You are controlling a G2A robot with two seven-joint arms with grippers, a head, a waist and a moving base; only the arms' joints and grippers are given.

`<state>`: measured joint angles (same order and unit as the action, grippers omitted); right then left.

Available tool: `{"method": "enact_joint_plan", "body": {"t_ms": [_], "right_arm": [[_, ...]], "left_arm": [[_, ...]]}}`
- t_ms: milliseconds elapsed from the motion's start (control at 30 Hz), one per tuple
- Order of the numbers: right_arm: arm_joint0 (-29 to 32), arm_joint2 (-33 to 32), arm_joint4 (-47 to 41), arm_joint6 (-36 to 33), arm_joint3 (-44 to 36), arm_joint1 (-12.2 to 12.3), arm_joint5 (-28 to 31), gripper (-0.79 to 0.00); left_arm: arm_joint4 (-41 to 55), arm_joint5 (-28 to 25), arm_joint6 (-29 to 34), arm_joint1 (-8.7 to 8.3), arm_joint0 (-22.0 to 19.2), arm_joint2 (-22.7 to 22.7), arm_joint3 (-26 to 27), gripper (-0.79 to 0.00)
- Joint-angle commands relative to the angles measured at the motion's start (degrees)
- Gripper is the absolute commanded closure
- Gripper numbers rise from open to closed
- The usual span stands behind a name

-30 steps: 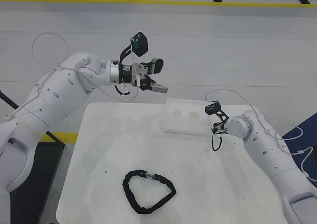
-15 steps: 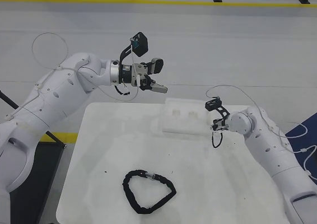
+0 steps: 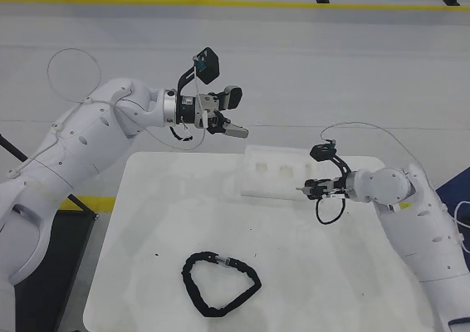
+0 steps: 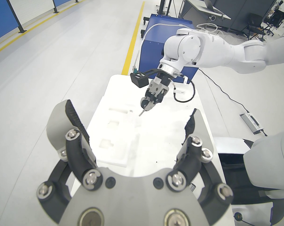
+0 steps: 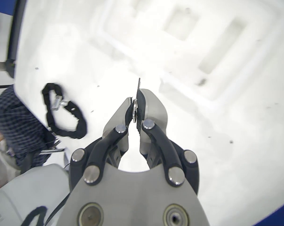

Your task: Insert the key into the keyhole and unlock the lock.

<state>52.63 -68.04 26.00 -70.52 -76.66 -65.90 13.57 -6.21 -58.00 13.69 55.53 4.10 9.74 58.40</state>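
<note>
We logged a white table [image 3: 160, 216] filling the lower centre of the top view. Next, the left gripper [image 3: 239, 114]: jaws spread wide, empty, hung above the table's far edge at upper centre, arm stretched in from the upper left. The right gripper [image 5: 134, 104]: clamped onto the key [image 5: 139, 84], at centre right just beside the foam tray [image 3: 272, 174], arm bent in from the lower right. The chain lock [image 3: 218, 284]: black, looped, lay at lower centre. The key: blade protruded past the fingertips.

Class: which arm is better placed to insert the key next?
Likely right: its jaws grip the key over the table, nearer the chain lock; the left jaws are open, empty, past its far edge.
</note>
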Motion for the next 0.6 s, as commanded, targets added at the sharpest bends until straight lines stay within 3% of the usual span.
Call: {"method": "enact_joint_plan", "body": {"t_ms": [0,333,567], "right_arm": [[1.46,-1.44,-4.16,-1.95,-1.89,0.34,0.45,0.000],[5.98,-8.26,-26.36,-12.05,-10.53,2.20,7.81,0.000],[7.95,-13.04,-37.13,-11.89,-12.15,3.58,8.30,0.000]], "left_arm": [[0.03,0.00,0.04,0.00,0.00,0.00,0.00,-0.785],[0.03,0.00,0.04,0.00,0.00,0.00,0.00,-0.785],[0.03,0.00,0.04,0.00,0.00,0.00,0.00,-0.785]]}}
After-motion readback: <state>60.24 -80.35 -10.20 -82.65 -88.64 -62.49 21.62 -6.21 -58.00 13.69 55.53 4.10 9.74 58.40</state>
